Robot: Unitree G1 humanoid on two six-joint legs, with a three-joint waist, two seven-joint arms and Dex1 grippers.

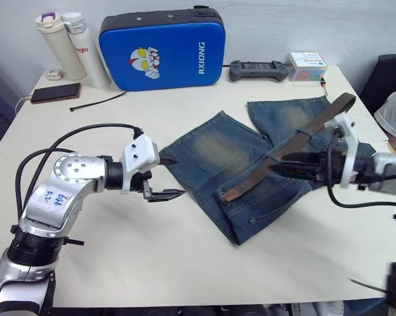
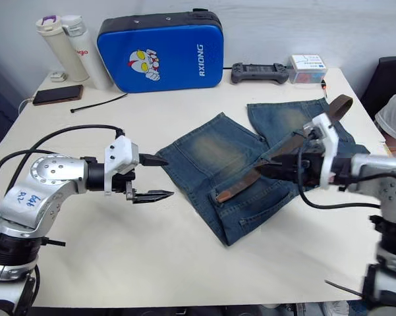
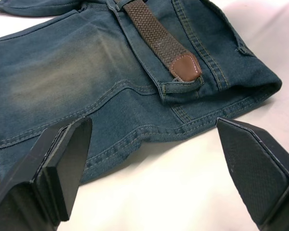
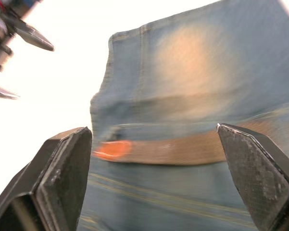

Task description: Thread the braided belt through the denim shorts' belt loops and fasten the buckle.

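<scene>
The braided belt (image 1: 286, 148) lies diagonally along the waistband of the denim shorts (image 1: 250, 164), which are spread flat on the table (image 1: 184, 263); its tan tip (image 3: 185, 67) rests at the near end of the waistband, at a belt loop (image 3: 182, 86) but not yet through it, while the far end trails off toward the back edge of the shorts. The buckle isn't clear from here. The left gripper (image 1: 163, 178) hovers over bare table just beside the shorts' hem, fingers spread wide and holding nothing. The right gripper (image 2: 267, 166) hangs over the belt mid-strap, its fingers also apart with nothing between them. Looks like threading is partway along, judging by that tip at a loop. To do this step well, I'd say the left side should come in low onto the tan tip, pinch it flat, and draw it straight along the waistband, while the right pins the denim so the fabric doesn't bunch. Behind sit a blue case (image 1: 161, 49), two bottles (image 1: 69, 43) and a phone (image 1: 55, 93).
</scene>
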